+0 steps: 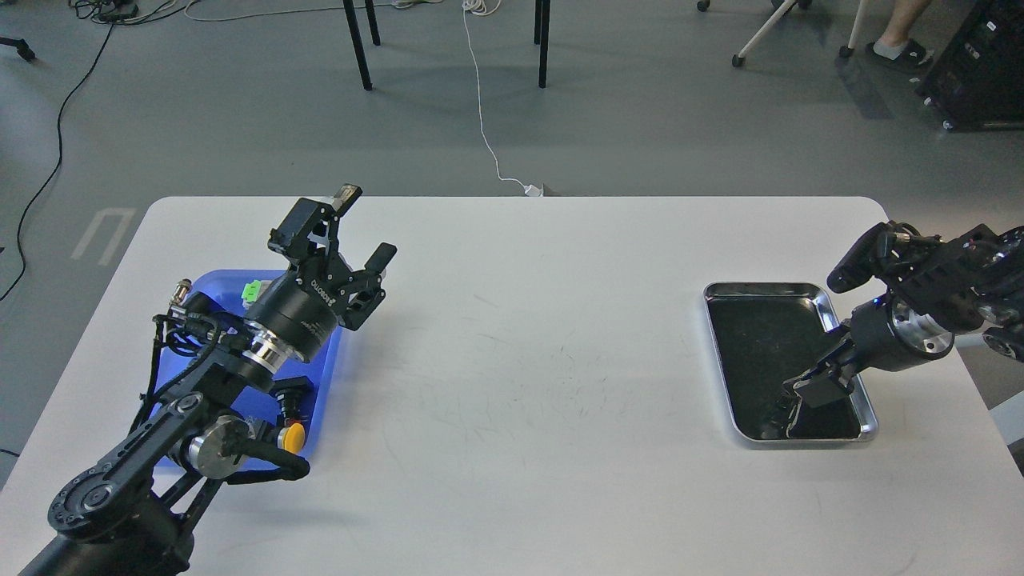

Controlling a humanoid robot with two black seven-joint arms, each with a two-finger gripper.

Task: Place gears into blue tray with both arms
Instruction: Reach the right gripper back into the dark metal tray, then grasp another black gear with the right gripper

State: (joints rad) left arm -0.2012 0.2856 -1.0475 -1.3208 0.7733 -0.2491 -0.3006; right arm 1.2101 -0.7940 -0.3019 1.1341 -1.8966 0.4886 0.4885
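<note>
- Where the left arm comes in from the lower left corner, it lies across the blue tray point(324, 384), which sits on the left part of the white counter point(520, 384), and hides most of the tray's inside.
- The left pincer point(364, 232) is raised above the tray's far right corner, its two fingers spread wide apart with nothing between them.
- White lettering runs along the black body of the left pincer; it reads upside down from here and is too small to make out for certain.
- In the tray, a switch with a yellow cap point(294, 436) lies near the front right corner, a black part point(292, 392) sits just behind it, and a green piece point(253, 292) shows at the far edge beside the wrist.
- No gear can be picked out in the blue tray's visible parts.
- The steel tray point(808, 290) with a black inside rests on the right part of the counter, well apart from the blue tray.
- The right arm enters from the right edge and reaches down into the steel tray's front right corner.
- The right pincer point(792, 408) is low inside that tray, dark against the black floor, its fingers spread apart, but I cannot tell whether they grip a gear.
- The gears themselves cannot be told from the tray's black floor.
- A white cable point(480, 112) runs over the grey floor to the counter's far edge.
</note>
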